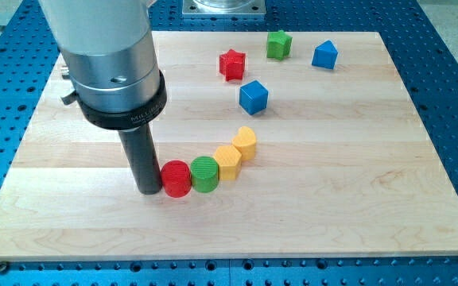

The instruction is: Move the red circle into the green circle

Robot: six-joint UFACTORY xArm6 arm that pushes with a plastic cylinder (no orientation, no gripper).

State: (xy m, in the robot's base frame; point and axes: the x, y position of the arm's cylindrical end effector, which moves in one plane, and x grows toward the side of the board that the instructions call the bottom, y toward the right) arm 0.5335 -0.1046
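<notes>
One short push left, judged: red circle (176, 178) set touching green circle (205, 174), bottom centre of board (356, 199); my tip (149, 191), bare rod holding nothing, pressed at red's left; gentle rightward nudge called for, yellow blocks (236, 153) spared

I see the red circle (176, 178), a short round block with ridged sides, standing flat on the tabletop (70, 222) near the view's bottom. The green circle (205, 173) looks the same and touches its right side.
</notes>
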